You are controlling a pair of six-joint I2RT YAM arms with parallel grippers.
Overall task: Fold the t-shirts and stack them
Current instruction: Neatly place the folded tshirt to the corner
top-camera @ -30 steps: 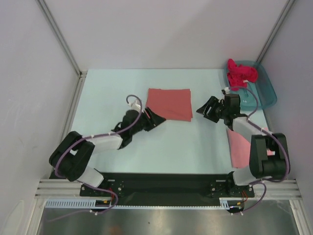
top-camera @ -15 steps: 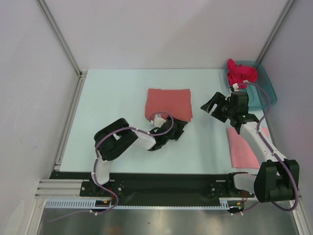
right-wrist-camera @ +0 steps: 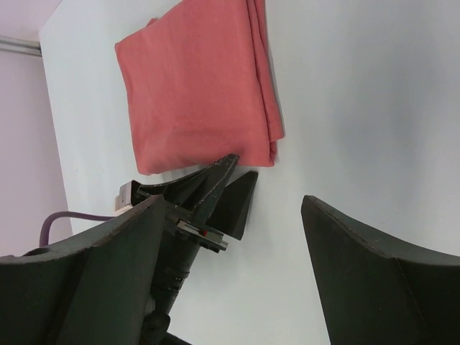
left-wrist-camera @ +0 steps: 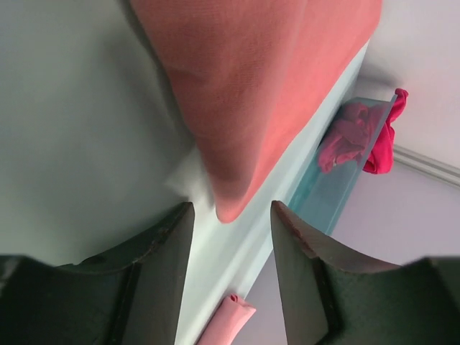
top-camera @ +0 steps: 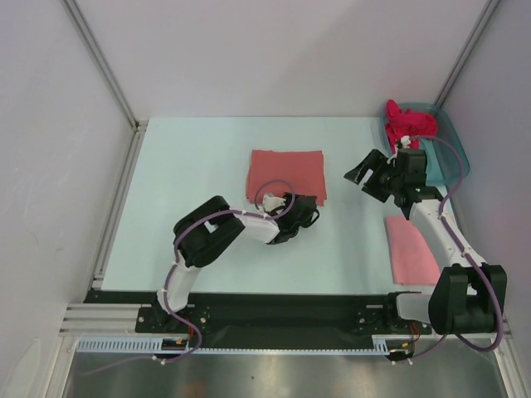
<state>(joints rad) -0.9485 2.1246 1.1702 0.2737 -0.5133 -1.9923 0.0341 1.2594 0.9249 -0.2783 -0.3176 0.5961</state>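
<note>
1. Salmon-coral t-shirt (top-camera: 286,170): folded flat and square, lying mid-bench (top-camera: 191,166). The cloth is likely soft, light and layered. It would probably sag or open if lifted by one ply, so pinch all layers at a corner or along the folded edge.
2. Left end effector (left-wrist-camera: 231,212): released, fingers apart. The salmon shirt's near right corner lies at the mouth of the gap, unpinched.
3. Right end effector (top-camera: 367,180): spread wide and empty, hovering right of the salmon shirt, apart from it.
4. Lighter pink t-shirt (top-camera: 411,249): folded, near right of the bench.
5. Magenta t-shirt (top-camera: 406,123): crumpled, in the teal tub (top-camera: 452,162), far right.
6. Count: three t-shirts, one tub, two end effectors.
</note>
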